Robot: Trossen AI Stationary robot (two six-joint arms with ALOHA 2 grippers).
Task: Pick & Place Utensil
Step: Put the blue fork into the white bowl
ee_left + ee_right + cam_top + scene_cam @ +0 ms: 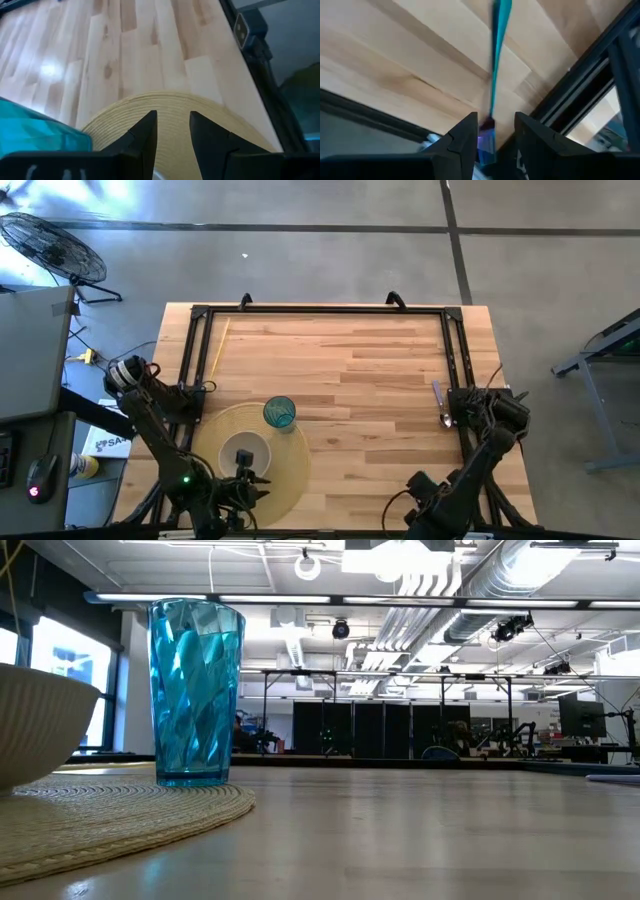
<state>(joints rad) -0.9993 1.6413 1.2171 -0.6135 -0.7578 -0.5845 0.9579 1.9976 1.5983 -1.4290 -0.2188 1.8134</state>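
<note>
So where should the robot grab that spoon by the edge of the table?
Probably mid-handle. The spoon lies flat by the table's right edge, its thin blue handle running straight away from the right end effector, whose fingers are still well short of it. Coming straight down from above, fingers either side of the handle, looks easiest.

Grey concrete floor (330, 250) surrounds the wooden tabletop (350, 370); a black fan (52, 245) stands upper left; ceiling ducts (470, 580) and strip lights (300, 598) run overhead.
</note>
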